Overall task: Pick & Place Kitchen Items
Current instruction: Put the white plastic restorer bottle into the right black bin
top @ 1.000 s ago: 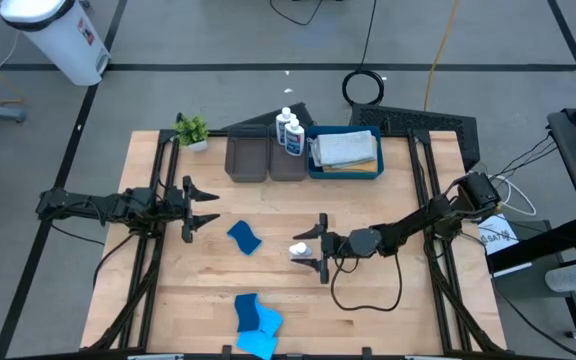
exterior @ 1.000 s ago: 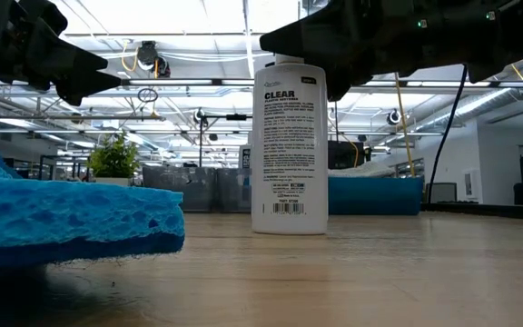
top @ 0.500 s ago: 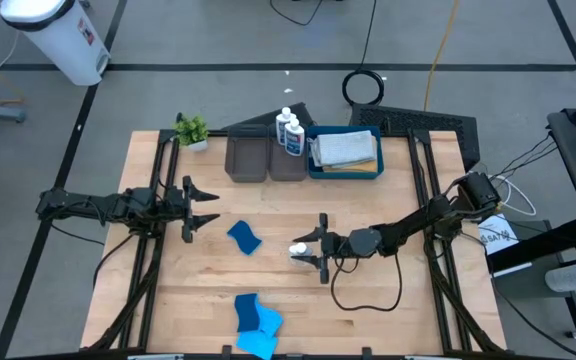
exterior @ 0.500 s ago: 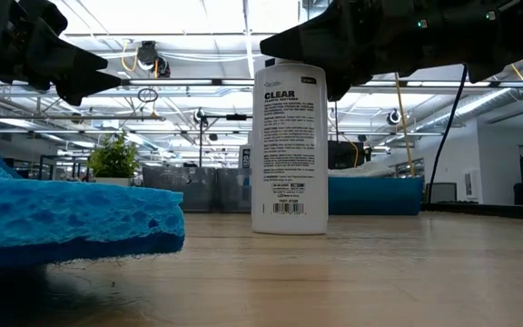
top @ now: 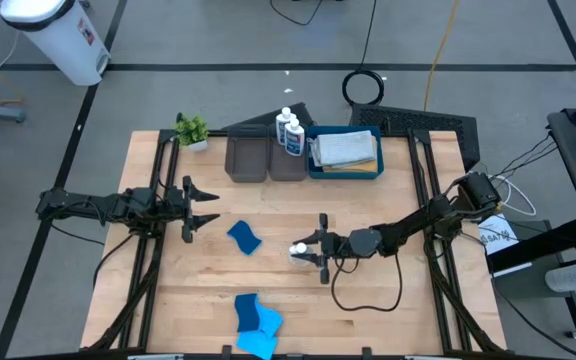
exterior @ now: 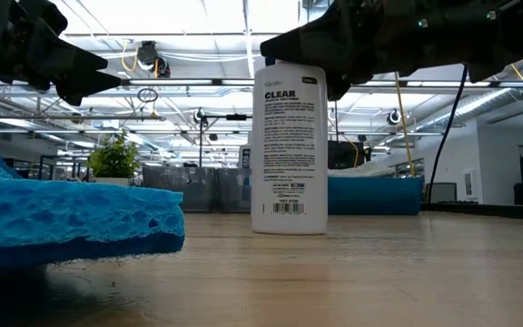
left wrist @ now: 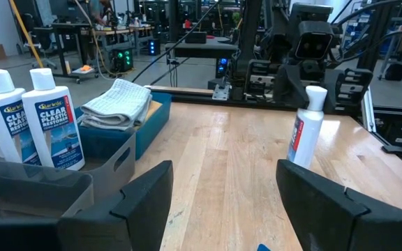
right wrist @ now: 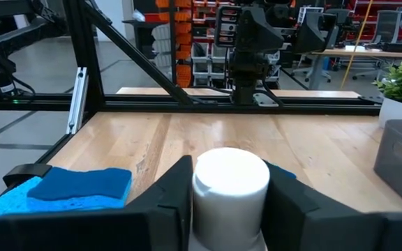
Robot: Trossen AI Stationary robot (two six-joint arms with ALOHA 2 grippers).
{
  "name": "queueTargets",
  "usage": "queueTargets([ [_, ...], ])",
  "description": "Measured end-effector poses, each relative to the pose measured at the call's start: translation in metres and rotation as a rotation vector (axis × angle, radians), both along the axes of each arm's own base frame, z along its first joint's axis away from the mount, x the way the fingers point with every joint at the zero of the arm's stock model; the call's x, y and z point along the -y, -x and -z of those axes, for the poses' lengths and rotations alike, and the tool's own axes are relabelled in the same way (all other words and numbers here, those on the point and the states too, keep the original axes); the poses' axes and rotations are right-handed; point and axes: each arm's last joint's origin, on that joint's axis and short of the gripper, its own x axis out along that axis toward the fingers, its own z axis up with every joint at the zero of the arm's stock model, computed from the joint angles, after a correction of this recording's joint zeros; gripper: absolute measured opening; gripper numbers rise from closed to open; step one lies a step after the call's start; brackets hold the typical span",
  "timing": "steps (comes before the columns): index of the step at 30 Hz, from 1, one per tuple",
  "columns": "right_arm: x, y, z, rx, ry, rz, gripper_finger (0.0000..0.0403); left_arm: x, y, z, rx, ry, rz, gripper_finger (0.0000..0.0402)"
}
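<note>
The white bottle (top: 298, 250) stands upright near the middle of the table (top: 388, 310), with bare wood open all around it except on the side where the right arm reaches in. The right gripper (top: 314, 250) lies low and level, its fingers (right wrist: 166, 202) pressed against both sides of the bottle's cap (right wrist: 230, 183), pinching it. Well apart from the bottle, toward the table's left edge, the left gripper (top: 203, 209) hovers with its fingers spread and nothing between them. A dark-blue sponge (top: 245, 237) lies between that gripper and the bottle. More sponges (top: 256, 322) sit at the near edge, partly cut off. In the low view the bottle's cap is hidden behind the right gripper.
</note>
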Motion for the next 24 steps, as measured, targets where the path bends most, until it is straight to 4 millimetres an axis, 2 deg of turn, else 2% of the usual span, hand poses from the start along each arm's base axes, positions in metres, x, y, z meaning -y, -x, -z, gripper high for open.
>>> queueTargets([
  [6, 0.0, 0.0, -0.0002, 0.001, 0.0, 0.0, 0.0093, 0.0, 0.0, 0.0, 0.0, 0.0, 0.0, 0.0257],
  [13, 0.0001, 0.0, -0.0001, 0.0, 0.0, 0.001, 0.01, 0.0, 0.0, -0.0001, 0.001, 0.0, 0.0, 0.0257],
  [20, 0.0, 0.0, -0.0001, 0.0, 0.0, 0.001, 0.0089, 0.0, 0.0, 0.0, 0.0, 0.0, 0.0, 0.0257],
  [24, 0.0001, 0.0, -0.0001, 0.0, 0.001, 0.002, 0.0098, 0.0, 0.0, -0.0001, 0.001, 0.0, 0.0, 0.0257],
])
